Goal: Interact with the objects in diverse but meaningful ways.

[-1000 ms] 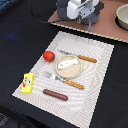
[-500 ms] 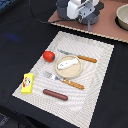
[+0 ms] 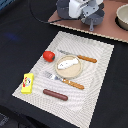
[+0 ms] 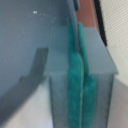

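Claw (image 4: 79, 75) pressed shut (green pads closed on the saucepan's thin rim), up at the saucepan (image 3: 80, 12), well apart from the fish (image 3: 67, 64).

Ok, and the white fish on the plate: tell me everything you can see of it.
The flat white fish looks like a small plastic toy with a pale body, a few small dark marks and a forked tail, lying flat in the middle of the round tan plate. Its tail points toward the knife side, on the exterior view's right. It rests only on the plate; the fork, the red tomato and the gripper are all clear of it. Finer detail is too blurred to tell.
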